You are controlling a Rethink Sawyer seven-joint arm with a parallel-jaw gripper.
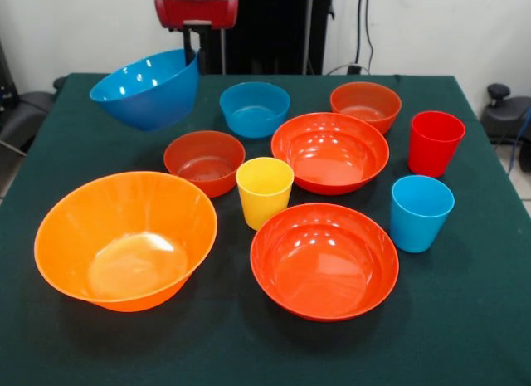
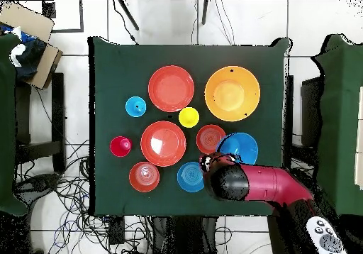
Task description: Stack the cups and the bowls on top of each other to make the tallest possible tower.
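We have the large blue bowl (image 1: 148, 88) lifted and tilted at table's 10 o'clock, gripper (image 1: 192, 52) clamped on its rim, so we level it before nesting into the huge orange bowl (image 1: 124, 239) at 7 o'clock.

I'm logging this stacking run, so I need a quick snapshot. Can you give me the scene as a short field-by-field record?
surface: green table
large blue bowl: tilted, lifted off the table at the gripper
huge orange bowl: upright, alone
small blue bowl: upright, alone
red-orange bowls: four, all separate
cups: yellow, light blue, red, all upright
tower: not started, nothing nested
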